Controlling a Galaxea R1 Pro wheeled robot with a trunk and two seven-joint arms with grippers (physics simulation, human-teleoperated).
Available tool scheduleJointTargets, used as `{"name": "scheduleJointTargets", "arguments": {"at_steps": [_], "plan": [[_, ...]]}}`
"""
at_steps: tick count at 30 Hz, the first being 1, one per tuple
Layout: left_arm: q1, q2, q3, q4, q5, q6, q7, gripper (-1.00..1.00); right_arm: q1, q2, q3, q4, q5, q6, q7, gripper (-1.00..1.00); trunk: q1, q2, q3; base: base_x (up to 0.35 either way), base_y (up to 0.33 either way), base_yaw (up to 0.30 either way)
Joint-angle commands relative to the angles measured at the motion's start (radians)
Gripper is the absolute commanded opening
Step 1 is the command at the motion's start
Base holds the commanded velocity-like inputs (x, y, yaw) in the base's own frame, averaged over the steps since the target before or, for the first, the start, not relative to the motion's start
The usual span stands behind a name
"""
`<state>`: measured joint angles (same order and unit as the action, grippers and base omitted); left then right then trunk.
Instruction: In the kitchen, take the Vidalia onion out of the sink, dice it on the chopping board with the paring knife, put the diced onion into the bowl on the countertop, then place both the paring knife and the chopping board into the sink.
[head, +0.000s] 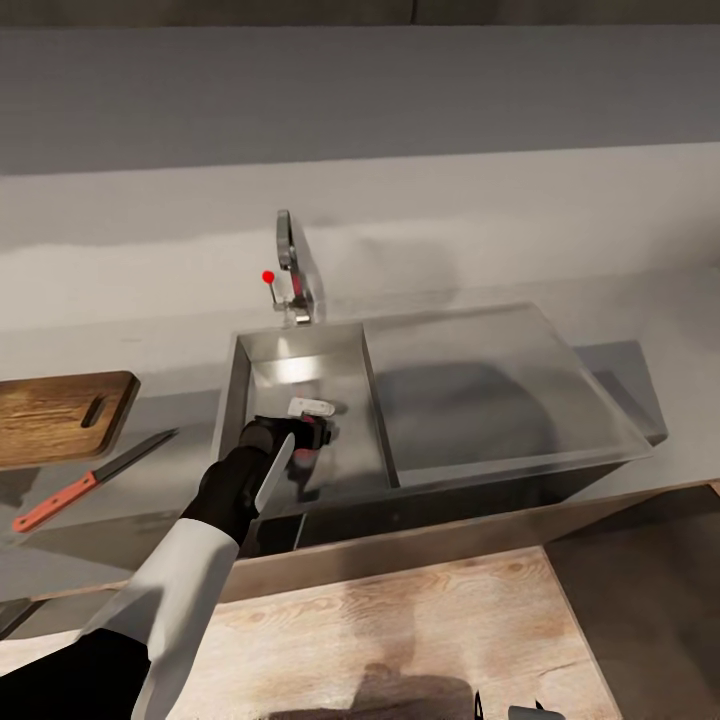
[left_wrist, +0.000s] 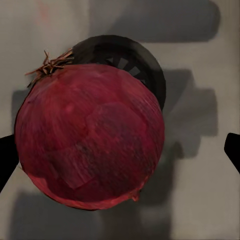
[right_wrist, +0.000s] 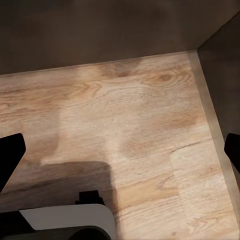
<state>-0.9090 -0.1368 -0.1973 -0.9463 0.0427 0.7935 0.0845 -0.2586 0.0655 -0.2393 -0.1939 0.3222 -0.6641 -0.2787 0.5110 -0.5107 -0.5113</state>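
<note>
Right gripper fingertips show as dark tips at both edges of the right wrist view, wide apart, nothing between them. Below them, light wood-grain floor with plank seams. Dark cabinet front runs along the far side; a second dark panel meets it at a corner. White and black robot base part at the frame edge, casting a shadow on the floor.

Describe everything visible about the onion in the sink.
The onion is a round bulb with dark red, papery, faintly streaked skin and a tuft of dry brownish roots at one end. It lies on the steel floor of the sink, partly covering the dark round drain. The left gripper hangs over it, open, a finger on either side, apparently not yet touching.
</note>
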Motion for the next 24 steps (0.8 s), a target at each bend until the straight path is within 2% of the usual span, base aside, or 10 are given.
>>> {"name": "scheduleJointTargets", "arguments": {"at_steps": [1,11,12,24], "plan": [[-0.001,0.0,-0.002,-0.001,0.005,0.004,0.007,1.0,-0.001,0.001,-0.005,0.001,0.011,-0.002,-0.007,1.0,0.0,-0.001,-0.002,0.0,0.0,0.0],[-0.001,0.0,-0.002,-0.001,0.005,0.004,0.007,1.0,-0.001,0.001,-0.005,0.001,0.011,-0.002,-0.007,1.0,0.0,-0.001,-0.003,0.0,0.0,0.0],[-0.001,0.0,-0.002,-0.004,0.005,0.004,0.007,-1.0,-0.001,0.001,-0.005,0.001,0.011,-0.002,-0.007,1.0,0.0,-0.001,-0.003,0.0,0.0,0.0],[-0.001,0.002,-0.001,-0.012,0.003,0.001,0.007,-1.0,-0.001,0.001,-0.005,0.001,0.011,-0.002,-0.007,1.0,0.0,-0.001,-0.003,0.0,0.0,0.0]]}}
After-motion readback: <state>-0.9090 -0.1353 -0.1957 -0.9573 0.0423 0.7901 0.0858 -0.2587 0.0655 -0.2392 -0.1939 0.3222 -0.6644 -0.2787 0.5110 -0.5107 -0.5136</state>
